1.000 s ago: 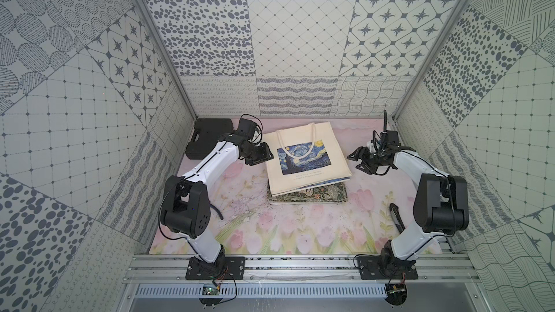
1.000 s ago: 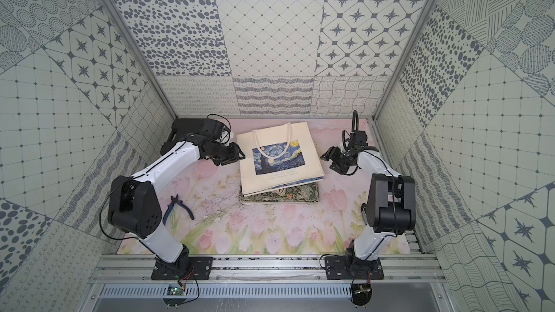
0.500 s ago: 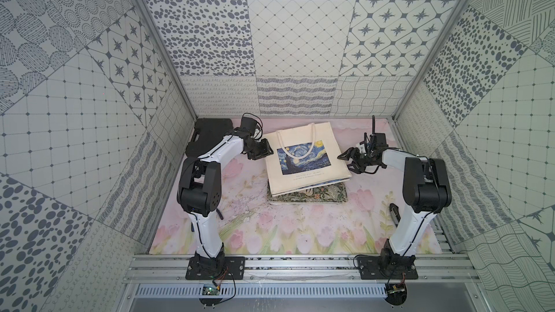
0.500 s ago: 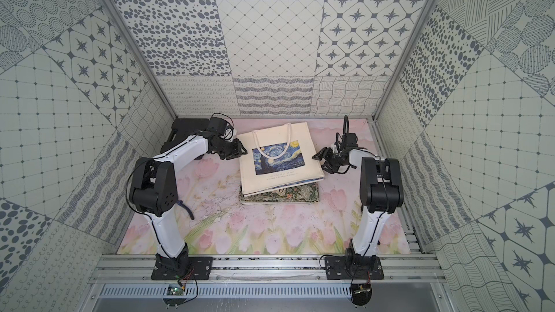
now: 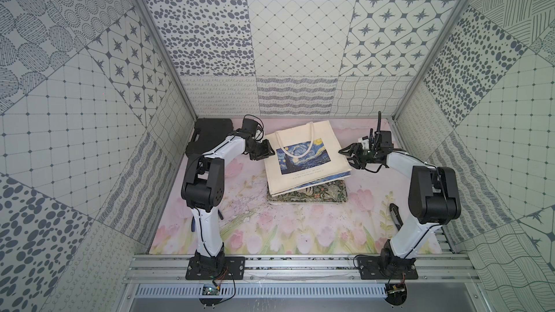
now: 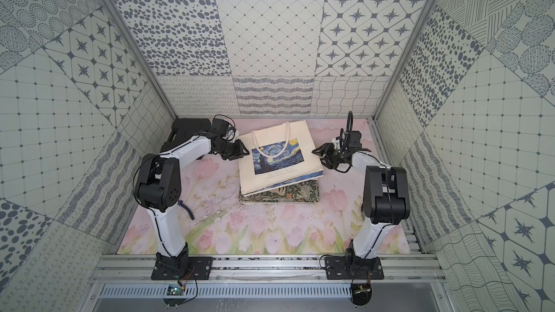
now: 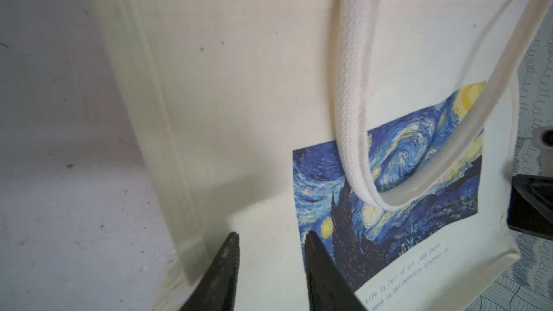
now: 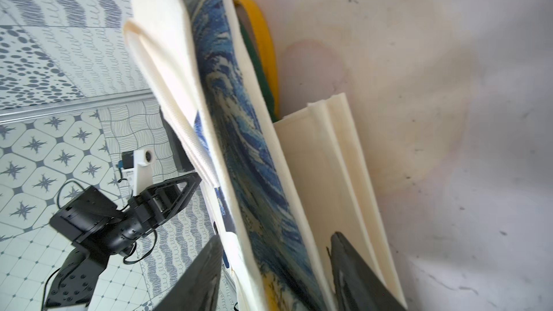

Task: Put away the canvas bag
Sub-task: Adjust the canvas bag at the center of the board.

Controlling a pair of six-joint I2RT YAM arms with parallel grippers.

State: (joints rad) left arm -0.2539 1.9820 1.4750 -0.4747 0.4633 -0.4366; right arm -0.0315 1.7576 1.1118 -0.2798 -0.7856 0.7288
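Canvas bag (image 5: 304,160) with a blue starry-night print lies flat, top of a small stack, toward the back middle of the flowered worktop (image 5: 270,229); both top views show it. Its white handles (image 7: 353,100) loop over the print. Under it we see another bag with a blue print, then a dark green patterned bag (image 5: 315,193) sticking out at the near side. Left pincer (image 5: 271,152) sits low at the bag's left edge; in the left wrist view its fingers (image 7: 227,264) are spread with a gap, tips over the cream cloth just beside the side seam, nothing pinched that we can see. Right pincer (image 5: 347,157) is at the bag's right edge, spread, with the stacked bag edges between its fingers (image 8: 353,270) in the right wrist view; we cannot tell if they press the cloth. Yellow and green straps (image 8: 263,40) poke out from under the upper bags there. Black case (image 5: 210,133) lies in the back left corner behind the left arm.
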